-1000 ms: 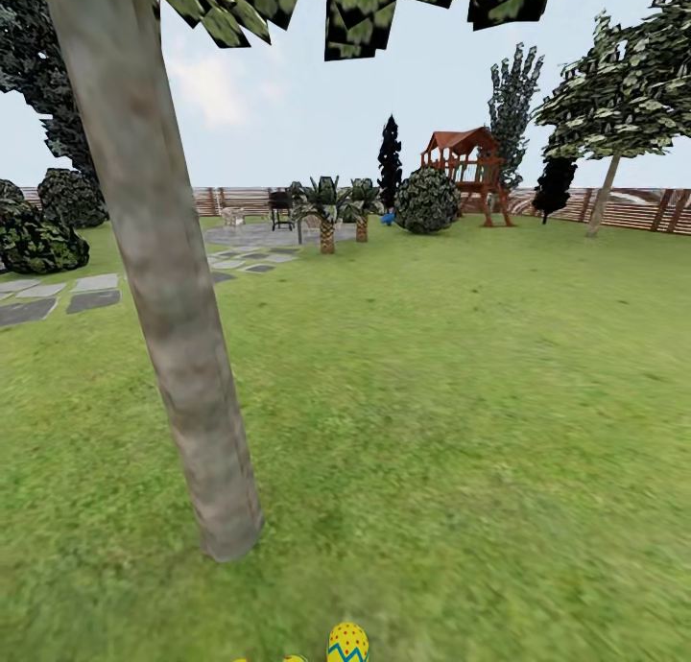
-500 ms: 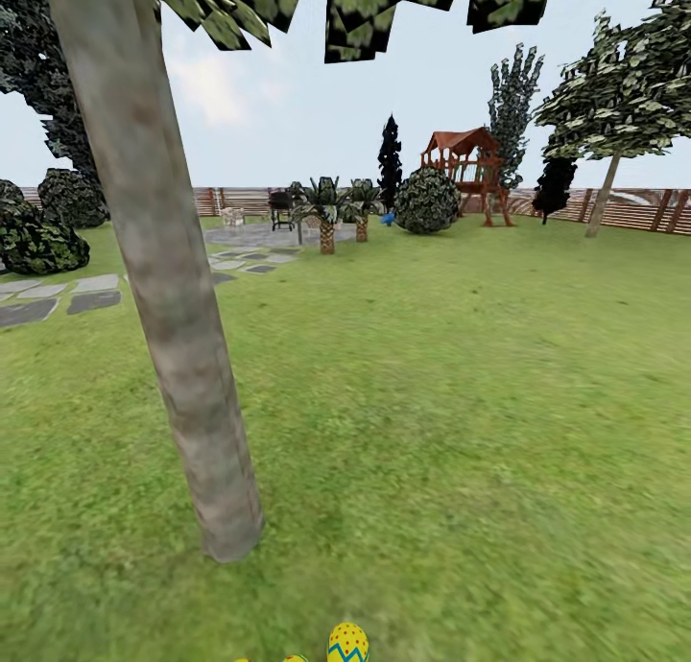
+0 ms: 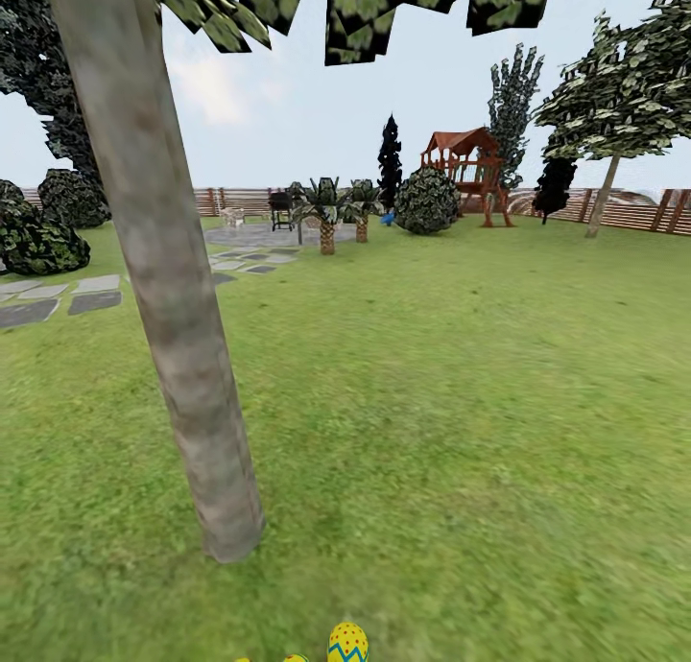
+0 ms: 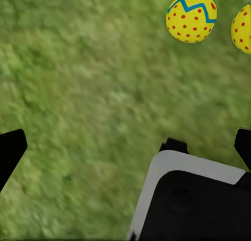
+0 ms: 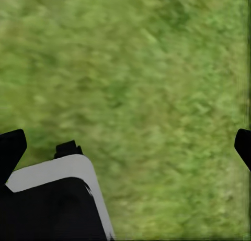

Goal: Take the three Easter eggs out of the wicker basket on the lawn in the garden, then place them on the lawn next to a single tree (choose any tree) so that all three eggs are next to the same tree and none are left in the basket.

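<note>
Easter eggs: one zigzag-banded egg (image 3: 347, 643) is seen on the lawn (image 3: 461, 422) near the foot of the tree (image 3: 182, 355); parts of others lie just beside it.
Left gripper (image 4: 125, 146): spread wide, nothing held; two eggs (image 4: 191, 15) are seen on grass ahead of it.
Right gripper (image 5: 125, 144): spread wide, empty, over bare grass.
Step advice: all three eggs should be confirmed close to this one trunk.
Basket: contents cannot be judged.
</note>
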### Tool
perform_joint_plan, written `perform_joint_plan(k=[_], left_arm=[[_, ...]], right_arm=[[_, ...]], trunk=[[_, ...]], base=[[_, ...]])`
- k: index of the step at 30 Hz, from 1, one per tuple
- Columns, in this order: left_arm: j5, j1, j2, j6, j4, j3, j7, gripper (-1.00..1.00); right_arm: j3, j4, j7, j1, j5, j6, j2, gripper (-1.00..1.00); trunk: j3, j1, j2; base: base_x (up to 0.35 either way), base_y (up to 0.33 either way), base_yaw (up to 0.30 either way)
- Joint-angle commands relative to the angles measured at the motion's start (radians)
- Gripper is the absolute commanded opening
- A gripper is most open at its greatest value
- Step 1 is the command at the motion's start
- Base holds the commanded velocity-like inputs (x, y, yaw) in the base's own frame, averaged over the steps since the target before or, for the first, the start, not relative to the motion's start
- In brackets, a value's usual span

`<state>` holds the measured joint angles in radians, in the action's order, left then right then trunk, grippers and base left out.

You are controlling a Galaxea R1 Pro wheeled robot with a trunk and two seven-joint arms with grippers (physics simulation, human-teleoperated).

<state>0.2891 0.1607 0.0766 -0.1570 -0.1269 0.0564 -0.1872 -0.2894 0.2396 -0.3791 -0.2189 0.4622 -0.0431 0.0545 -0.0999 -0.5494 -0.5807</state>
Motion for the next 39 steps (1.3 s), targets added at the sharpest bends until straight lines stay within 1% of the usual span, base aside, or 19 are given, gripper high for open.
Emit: perform_joint_plan(k=[1,6,16,26,39], left_arm=[[0.007,-0.006,0.000,-0.002,0.001,0.007,-0.003,1.00],[0.007,-0.015,-0.001,0.000,0.001,0.007,-0.003,1.00],[0.007,-0.073,-0.001,-0.002,0.017,0.007,-0.003,1.00],[0.007,-0.087,0.000,-0.002,0.022,0.005,-0.003,1.00],[0.007,-0.089,0.000,-0.003,0.032,0.005,-0.003,1.00]], right_arm=[[-0.009,-0.014,-0.006,0.000,0.006,-0.005,0.000,1.00],[-0.011,-0.044,-0.006,0.000,0.008,-0.005,-0.003,1.00],[-0.011,-0.087,-0.004,0.000,0.019,-0.006,-0.008,1.00],[-0.007,-0.112,-0.003,0.000,0.021,-0.006,-0.009,1.00],[-0.006,-0.152,-0.003,0.000,0.021,-0.006,-0.010,1.00]], trunk=[[0.001,0.004,0.006],[0.017,0.023,0.041],[0.048,0.061,0.111],[0.080,0.099,0.181],[0.080,0.099,0.181]], base=[[0.000,0.000,0.000],[0.000,0.000,0.000],[0.000,0.000,0.000],[0.000,0.000,0.000],[0.000,0.000,0.000]])
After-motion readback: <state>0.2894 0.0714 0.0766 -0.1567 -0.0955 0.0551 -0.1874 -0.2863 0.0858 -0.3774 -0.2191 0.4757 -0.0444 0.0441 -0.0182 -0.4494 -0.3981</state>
